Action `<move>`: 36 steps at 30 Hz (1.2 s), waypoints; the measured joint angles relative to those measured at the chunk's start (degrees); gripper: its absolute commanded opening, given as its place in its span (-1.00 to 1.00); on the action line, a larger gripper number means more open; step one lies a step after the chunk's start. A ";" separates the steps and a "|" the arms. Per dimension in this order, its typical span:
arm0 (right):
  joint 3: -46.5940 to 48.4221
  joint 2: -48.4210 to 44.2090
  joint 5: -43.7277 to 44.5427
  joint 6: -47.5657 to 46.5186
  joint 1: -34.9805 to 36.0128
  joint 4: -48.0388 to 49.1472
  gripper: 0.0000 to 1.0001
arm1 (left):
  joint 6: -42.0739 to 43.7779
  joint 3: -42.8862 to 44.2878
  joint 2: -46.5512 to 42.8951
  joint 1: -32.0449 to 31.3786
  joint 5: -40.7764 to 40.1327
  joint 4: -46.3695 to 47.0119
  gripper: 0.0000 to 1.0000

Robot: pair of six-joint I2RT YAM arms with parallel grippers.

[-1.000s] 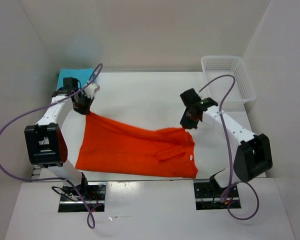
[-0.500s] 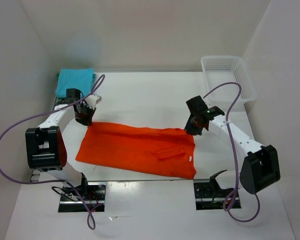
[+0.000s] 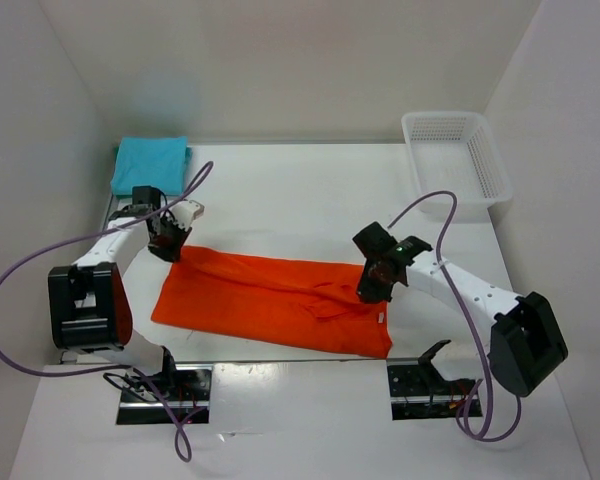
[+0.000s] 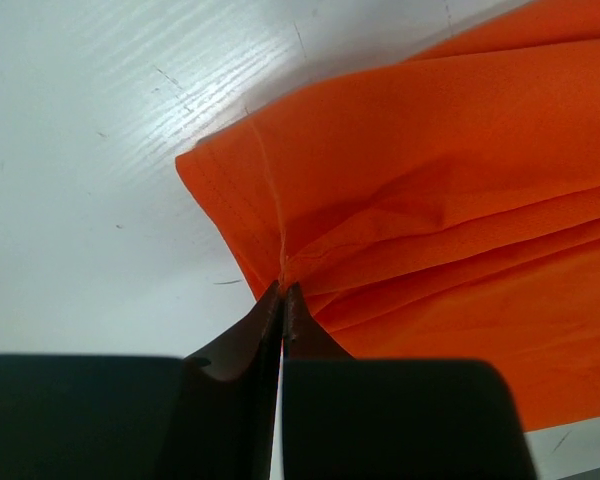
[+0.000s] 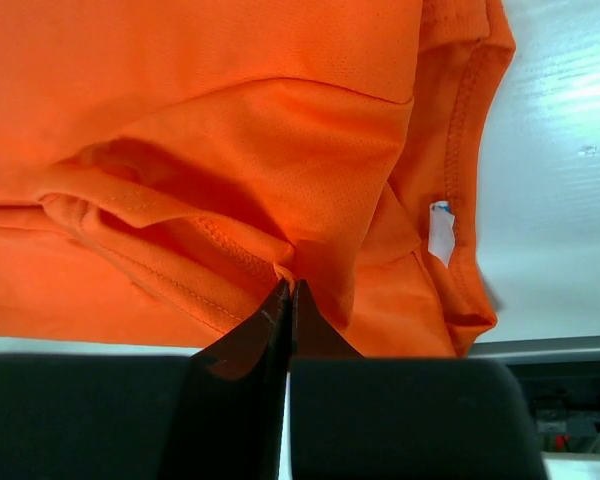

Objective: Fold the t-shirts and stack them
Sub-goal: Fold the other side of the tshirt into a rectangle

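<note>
Orange-red t-shirt: laid as a long, wrinkled band across the near part of the tabletop, toward 6 o'clock. The hem end is turned to 9 o'clock and the collar end to 3 o'clock.
Left gripper: clenched on the far hem corner of the orange-red t-shirt, at its 10 o'clock end. In the left wrist view the tips are seen pinched together on gathered cloth beside a seam.
Right gripper: clenched on a raised fold near the collar, at the shirt's 2 o'clock end. In the right wrist view the tips are closed on a stitched edge.
Label: a small white tag is seen inside the collar.
Turquoise t-shirt: folded flat at the tabletop's 10 o'clock corner, just beyond the left gripper.
Basket: white mesh, set at the 2 o'clock corner.
</note>
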 measured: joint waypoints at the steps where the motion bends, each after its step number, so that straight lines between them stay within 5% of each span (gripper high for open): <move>1: -0.09 0.48 -0.09 0.15 0.15 -0.09 -0.96 | 0.37 -0.24 0.11 0.00 -0.09 -0.11 -1.00; 7: -0.33 1.27 -0.09 1.07 0.31 -0.81 -0.78 | 0.72 -1.57 0.90 0.00 -1.25 -0.11 -0.92; 8: -0.33 1.27 -0.07 1.18 0.50 -0.96 -0.58 | 0.79 -1.75 0.90 0.00 -1.46 -0.09 -0.88; 13: -0.33 1.29 -0.46 1.99 2.21 -2.16 -0.19 | 1.57 -2.19 0.90 0.00 -2.45 -0.13 -0.40; 16: -0.33 1.29 -1.14 1.95 2.78 -3.15 -0.16 | 2.47 -2.19 0.83 0.00 -3.19 -0.50 -0.18; 25: 3.41 -1.70 -2.34 0.33 3.74 -8.02 -0.24 | 6.84 -1.79 -4.02 0.00 -4.50 -6.71 -0.08; 28: 8.11 -0.26 -1.25 -0.68 3.82 -7.19 0.08 | 8.09 -1.62 -5.25 0.00 -4.94 -8.55 -0.05; 34: 20.09 16.39 1.57 -5.16 3.96 -1.09 0.19 | 8.02 0.87 -5.97 0.15 -4.79 -10.80 0.06; 36: 22.12 22.38 1.99 -6.73 3.96 1.46 0.05 | 7.85 1.53 -6.32 0.15 -4.68 -10.78 0.06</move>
